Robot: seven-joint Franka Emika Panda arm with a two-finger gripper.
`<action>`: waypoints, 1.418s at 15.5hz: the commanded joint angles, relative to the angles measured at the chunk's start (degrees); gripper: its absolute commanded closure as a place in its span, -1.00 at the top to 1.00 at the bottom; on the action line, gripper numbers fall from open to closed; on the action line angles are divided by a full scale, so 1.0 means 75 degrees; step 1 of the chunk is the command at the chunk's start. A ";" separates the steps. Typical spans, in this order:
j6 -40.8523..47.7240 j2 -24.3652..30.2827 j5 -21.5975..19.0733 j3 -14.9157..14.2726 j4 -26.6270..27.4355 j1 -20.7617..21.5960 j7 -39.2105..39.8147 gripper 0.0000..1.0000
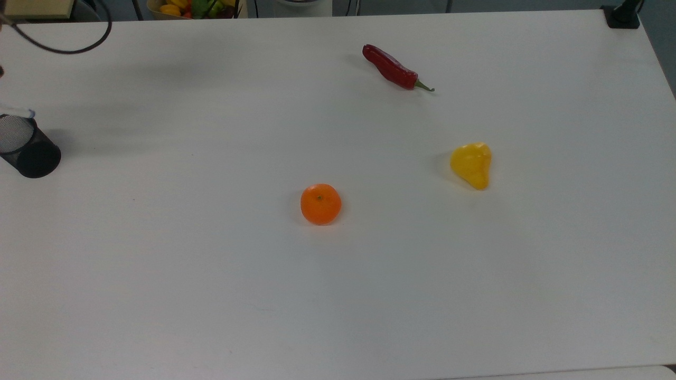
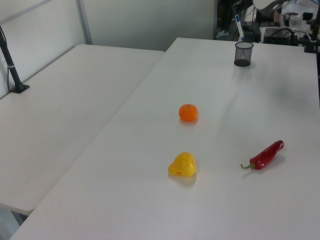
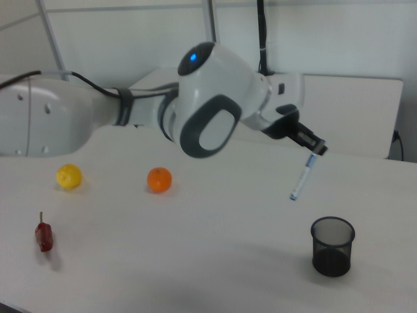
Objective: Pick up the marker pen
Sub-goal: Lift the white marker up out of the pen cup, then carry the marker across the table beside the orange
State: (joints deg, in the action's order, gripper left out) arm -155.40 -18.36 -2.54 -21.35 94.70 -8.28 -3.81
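Observation:
My gripper (image 3: 314,150) is shut on the upper end of the marker pen (image 3: 300,179), a slim white barrel with blue ends. The pen hangs tilted in the air, above and to the right view's left of the black mesh cup (image 3: 332,246), and touches nothing else. In the left view the marker pen (image 2: 239,28) floats clear above the cup (image 2: 243,53) at the far end of the table. At the top view's left edge, one end of the marker pen (image 1: 18,111) shows just above the cup (image 1: 29,153).
An orange (image 1: 320,203), a yellow pear-shaped fruit (image 1: 471,164) and a red chilli (image 1: 393,68) lie spread over the white table (image 1: 338,295). A basket of fruit (image 1: 193,8) stands beyond the far edge. A second table (image 2: 60,100) adjoins in the left view.

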 commanded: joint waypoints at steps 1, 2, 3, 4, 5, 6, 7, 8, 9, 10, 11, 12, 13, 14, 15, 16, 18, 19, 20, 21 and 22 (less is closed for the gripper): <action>0.1427 0.0910 -0.0095 0.0572 0.0275 0.0061 -0.0020 -1.00; 0.1732 0.1086 -0.0106 0.0770 0.0310 0.0061 -0.0008 -1.00; 0.2072 0.1227 -0.0106 0.0923 0.0311 0.0061 -0.0020 -1.00; 0.2470 0.1310 -0.0106 0.1087 0.0299 0.0073 -0.0008 -1.00; 0.2868 0.1415 -0.0106 0.1298 0.0299 0.0073 0.0004 -1.00; 0.3290 0.1486 -0.0106 0.1543 0.0299 0.0073 0.0039 -1.00; 0.3712 0.1533 -0.0106 0.1813 0.0287 0.0085 0.0051 -1.00; 0.4087 0.1533 -0.0106 0.2105 0.0264 0.0108 0.0062 -1.00; 0.4381 0.1533 -0.0106 0.2398 0.0264 0.0120 0.0051 -1.00; 0.4662 0.1533 -0.0106 0.2680 0.0264 0.0120 0.0051 -1.00; 0.4897 0.1522 -0.0106 0.2996 0.0287 0.0120 0.0039 -1.00; 0.5062 0.1510 -0.0106 0.3301 0.0310 0.0120 0.0027 -1.00; 0.5203 0.1498 -0.0106 0.3582 0.0322 0.0120 0.0004 -1.00; 0.5355 0.1463 -0.0106 0.3840 0.0334 0.0143 -0.0008 -1.00; 0.5461 0.1382 -0.0106 0.4017 0.0334 0.0259 -0.0020 -1.00; 0.5474 0.1277 -0.0118 0.4135 0.0334 0.0388 -0.0043 -1.00; 0.5427 0.1077 -0.0141 0.4427 0.0427 0.0564 -0.0055 -1.00; 0.5404 0.1030 -0.0141 0.4591 0.0567 0.0565 -0.0055 -1.00; 0.5403 0.0995 -0.0141 0.4755 0.0650 0.0577 -0.0043 -1.00; 0.5392 0.0948 -0.0141 0.4896 0.0720 0.0588 -0.0043 -1.00; 0.5392 0.0855 -0.0141 0.5002 0.0790 0.0658 -0.0043 -1.00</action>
State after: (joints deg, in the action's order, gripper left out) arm -115.21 -11.31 -2.59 13.96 98.59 -3.87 -3.91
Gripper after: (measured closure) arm 0.828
